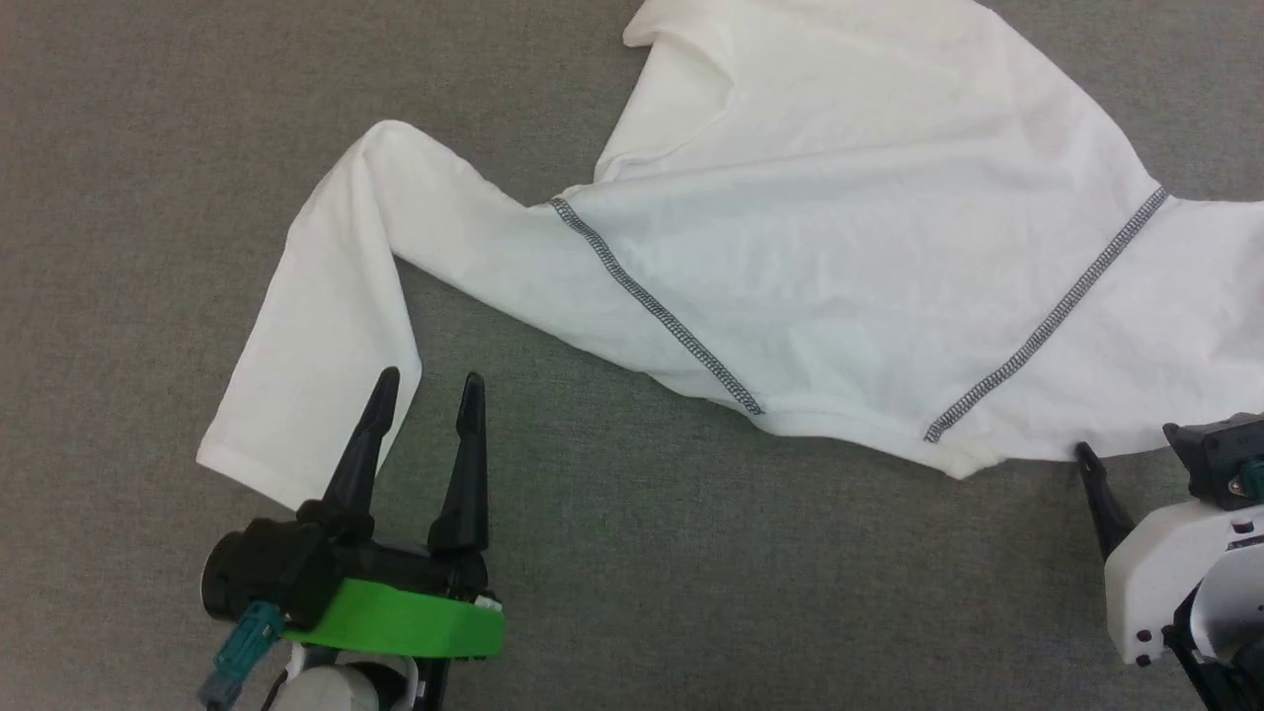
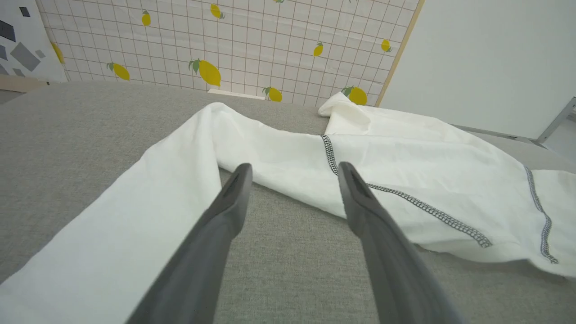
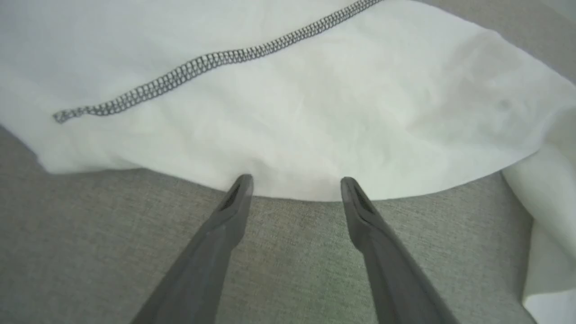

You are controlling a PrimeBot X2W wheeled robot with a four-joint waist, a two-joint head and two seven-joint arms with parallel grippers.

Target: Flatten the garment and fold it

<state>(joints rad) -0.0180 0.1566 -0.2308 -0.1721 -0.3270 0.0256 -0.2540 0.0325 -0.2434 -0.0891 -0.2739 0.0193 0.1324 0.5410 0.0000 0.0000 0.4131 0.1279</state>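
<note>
The white garment (image 1: 839, 237) lies spread on the grey surface, its body at the upper right, with two dark zigzag seams running down toward its near edge. One sleeve (image 1: 316, 316) bends down to the lower left. My left gripper (image 1: 427, 379) is open beside that sleeve's inner edge, one finger over the fabric, nothing held. In the left wrist view the sleeve (image 2: 148, 198) lies left of my open left gripper (image 2: 292, 166). My right gripper (image 3: 294, 180) is open with its tips at the garment's near edge (image 3: 292, 148), and one of its fingers (image 1: 1096, 484) shows at the lower right.
Grey cloth surface (image 1: 691, 573) extends all around the garment. In the left wrist view a lemon-patterned grid backdrop (image 2: 234, 40) and a white wall (image 2: 486, 54) stand behind the surface's far edge.
</note>
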